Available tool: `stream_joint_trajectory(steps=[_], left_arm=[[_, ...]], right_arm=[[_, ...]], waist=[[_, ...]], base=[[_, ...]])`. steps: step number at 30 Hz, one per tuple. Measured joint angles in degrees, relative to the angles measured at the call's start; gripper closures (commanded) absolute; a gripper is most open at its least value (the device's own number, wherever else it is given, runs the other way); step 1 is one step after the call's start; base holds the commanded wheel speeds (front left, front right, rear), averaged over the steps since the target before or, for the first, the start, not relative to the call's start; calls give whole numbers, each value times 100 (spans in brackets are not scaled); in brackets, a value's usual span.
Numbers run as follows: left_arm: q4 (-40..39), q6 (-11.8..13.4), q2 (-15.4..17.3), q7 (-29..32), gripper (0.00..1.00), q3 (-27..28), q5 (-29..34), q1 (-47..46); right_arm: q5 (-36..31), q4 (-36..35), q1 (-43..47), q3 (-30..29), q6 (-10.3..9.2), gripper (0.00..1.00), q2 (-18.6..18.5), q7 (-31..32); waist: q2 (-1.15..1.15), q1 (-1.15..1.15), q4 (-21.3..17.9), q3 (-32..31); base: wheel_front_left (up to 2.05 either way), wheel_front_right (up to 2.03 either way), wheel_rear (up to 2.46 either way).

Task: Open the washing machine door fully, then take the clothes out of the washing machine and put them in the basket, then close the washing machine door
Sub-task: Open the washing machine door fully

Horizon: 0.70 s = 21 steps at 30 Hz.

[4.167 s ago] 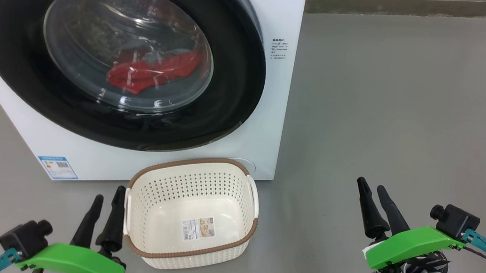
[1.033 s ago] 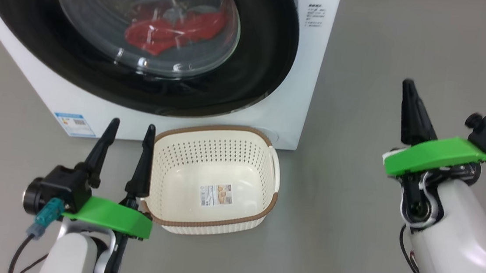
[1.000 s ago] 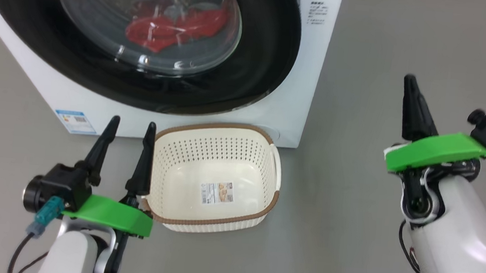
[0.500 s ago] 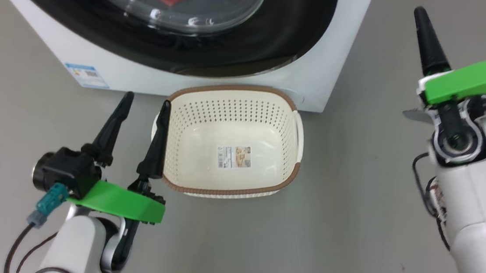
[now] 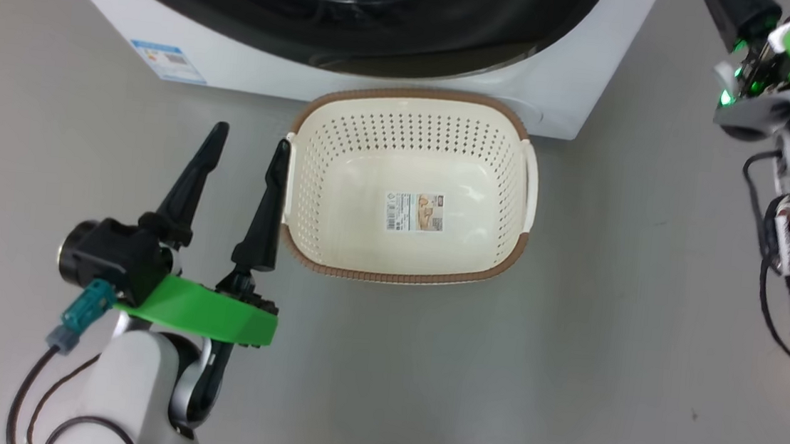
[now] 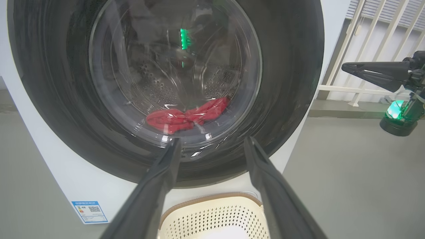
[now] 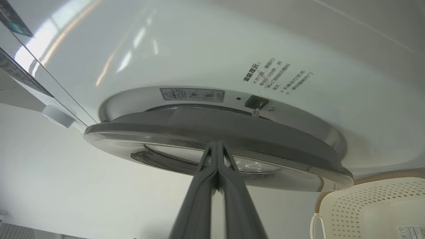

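Observation:
The washing machine (image 5: 271, 81) stands at the top of the head view, with the black rim of the washing machine door (image 5: 454, 41) above the empty basket (image 5: 406, 94). My left gripper (image 5: 250, 136) is open just left of the basket, holding nothing. In the left wrist view the left gripper (image 6: 213, 141) points at the door (image 6: 292, 83), and the red clothes (image 6: 189, 116) lie behind its window. My right gripper (image 7: 216, 146) is shut, its tips close to the edge of the door (image 7: 232, 129); I cannot tell if they touch. The right gripper (image 6: 347, 67) hangs right of the machine.
A blue label (image 5: 168, 60) marks the machine's lower left front. White railing slats (image 6: 365, 33) stand behind, to the right. Grey floor (image 5: 609, 305) lies open right of the basket and in front of it. A corner of the basket (image 7: 372, 205) shows under the door.
The head camera has tipped down, so the machine and basket have slid up the picture. My right gripper has moved mostly level to the edge of the door. The left gripper's fingers have stayed wide apart.

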Motion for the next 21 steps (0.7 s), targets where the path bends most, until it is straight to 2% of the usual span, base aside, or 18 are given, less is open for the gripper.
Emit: stream_joint_trajectory(steps=[7, 21], left_arm=[[-22, -1, -2, 0, 0, -137, -10, -100], [-65, -1, -7, 0, 0, -192, -9, -319]], right_arm=[[203, 94, -481, 3, 0, 100, -136, 522], [16, 470, -1099, 82, -1, 100, -339, 489]], waist=[[0, 0, 185, 222], [0, 0, 392, 601]], base=[[0, 0, 0], [0, 0, 0]])
